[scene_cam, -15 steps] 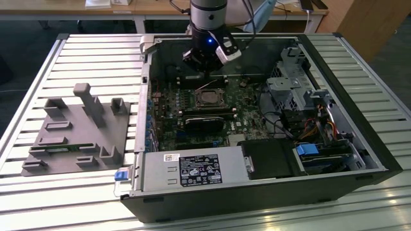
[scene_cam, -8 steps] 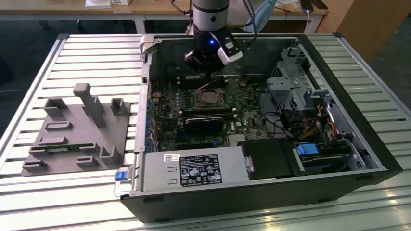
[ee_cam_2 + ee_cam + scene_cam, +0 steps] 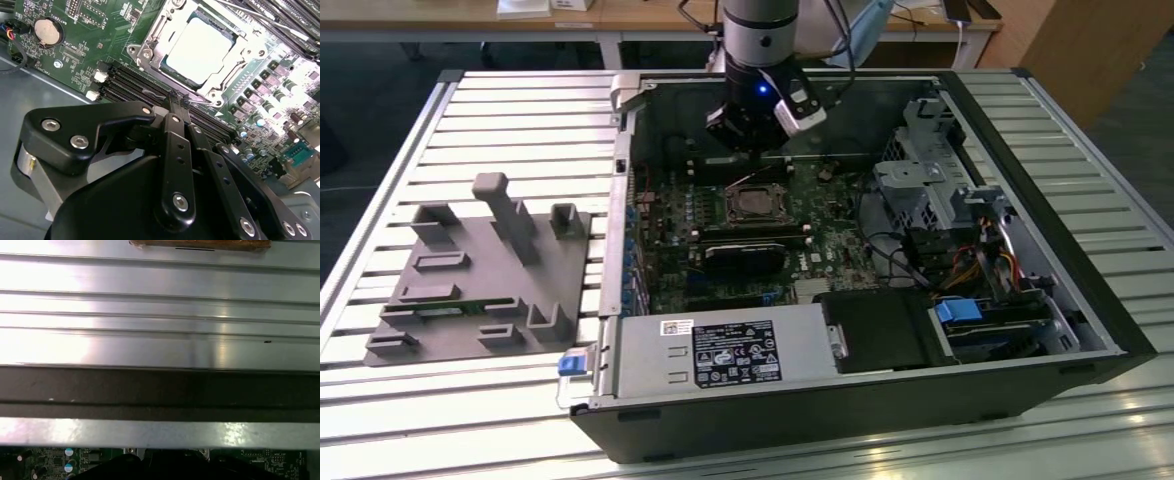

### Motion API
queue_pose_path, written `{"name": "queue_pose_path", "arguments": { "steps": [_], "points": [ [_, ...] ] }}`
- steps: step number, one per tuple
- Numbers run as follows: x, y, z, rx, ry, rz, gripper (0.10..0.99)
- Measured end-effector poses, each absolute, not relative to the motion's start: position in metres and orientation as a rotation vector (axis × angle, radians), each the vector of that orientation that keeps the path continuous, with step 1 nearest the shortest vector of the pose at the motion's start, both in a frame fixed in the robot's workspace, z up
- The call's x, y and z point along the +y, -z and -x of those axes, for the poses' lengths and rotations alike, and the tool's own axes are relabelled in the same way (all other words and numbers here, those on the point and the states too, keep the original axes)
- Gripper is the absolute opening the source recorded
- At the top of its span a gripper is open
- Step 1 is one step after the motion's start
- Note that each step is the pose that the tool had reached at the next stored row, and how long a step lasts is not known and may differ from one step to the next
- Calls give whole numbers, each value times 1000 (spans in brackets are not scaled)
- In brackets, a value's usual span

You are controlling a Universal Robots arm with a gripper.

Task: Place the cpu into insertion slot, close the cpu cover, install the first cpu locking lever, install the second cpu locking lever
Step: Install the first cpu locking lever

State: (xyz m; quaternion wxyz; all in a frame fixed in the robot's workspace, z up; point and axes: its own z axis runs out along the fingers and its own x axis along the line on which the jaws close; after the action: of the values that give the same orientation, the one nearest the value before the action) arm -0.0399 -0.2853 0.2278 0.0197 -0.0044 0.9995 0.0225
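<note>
The cpu (image 3: 200, 47) lies flat in the insertion slot (image 3: 732, 206) on the green board, its silver top bright in the second wrist view. The cpu cover (image 3: 161, 37), a silvery frame, lies down around it. A thin wire lever (image 3: 156, 92) runs along the socket's near side. My gripper (image 3: 178, 101) hangs just off that side with its black fingers (image 3: 175, 145) pressed together, tips by the lever; whether they touch it I cannot tell. In the exterior view the gripper (image 3: 753, 152) is inside the open case, just behind the cpu (image 3: 754, 206).
The open computer case (image 3: 616, 200) lies on a slatted metal table (image 3: 150, 315). A black block (image 3: 747, 256) sits in front of the socket and a power supply (image 3: 714, 355) at the case front. Drive cages and cables (image 3: 947, 200) fill the exterior view's right. A grey fixture (image 3: 480, 270) lies outside.
</note>
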Motion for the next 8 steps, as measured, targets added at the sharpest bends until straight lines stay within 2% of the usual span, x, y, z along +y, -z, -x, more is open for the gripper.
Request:
{"name": "queue_pose_path", "arguments": {
  "steps": [8],
  "points": [
    [-284, -225, 37, 3101, -69, 14, 106]
  ]
}}
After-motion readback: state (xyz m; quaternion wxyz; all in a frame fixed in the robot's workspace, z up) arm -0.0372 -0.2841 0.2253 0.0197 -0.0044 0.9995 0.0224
